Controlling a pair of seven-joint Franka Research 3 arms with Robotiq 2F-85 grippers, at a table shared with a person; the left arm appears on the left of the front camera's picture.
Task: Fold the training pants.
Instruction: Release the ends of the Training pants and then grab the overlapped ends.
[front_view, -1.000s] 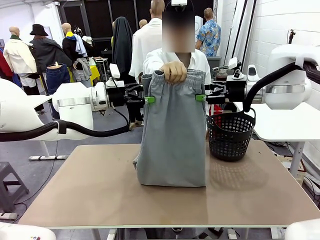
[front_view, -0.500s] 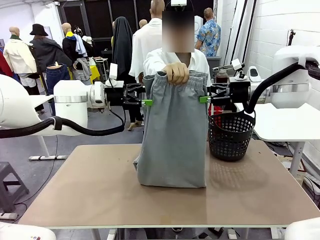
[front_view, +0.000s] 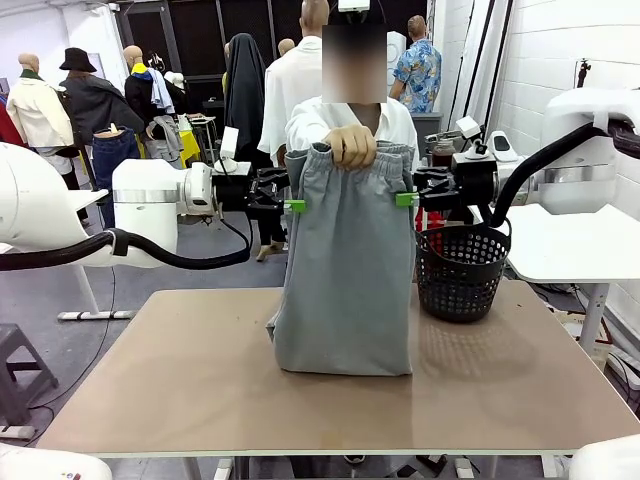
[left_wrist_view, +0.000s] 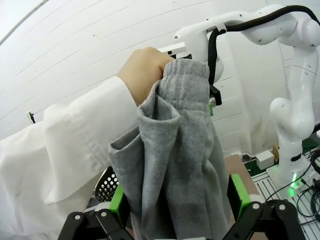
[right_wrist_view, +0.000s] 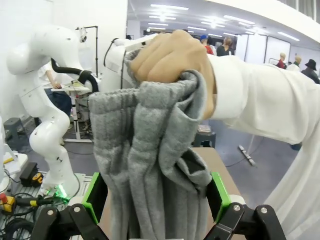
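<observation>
The training pants (front_view: 345, 280) hang from the person's hand (front_view: 350, 146), their lower end resting on the table (front_view: 200, 380). The robot's left hand (front_view: 292, 205) and right hand (front_view: 406, 199) stand released, each straddling one upper side edge of the fabric.

The training pants (front_view: 345, 270) hang upright over the middle of the table (front_view: 200, 380), their lower end resting on it. At the far side, the person's hand (front_view: 350, 145) holds their top edge. The left gripper (front_view: 296, 205) sits at the pants' left edge and the right gripper (front_view: 403, 198) at their right edge, both just below the top, each with its jaws either side of the cloth. A basket (front_view: 462, 270) stands on the table just right of the pants, under the right gripper.
</observation>
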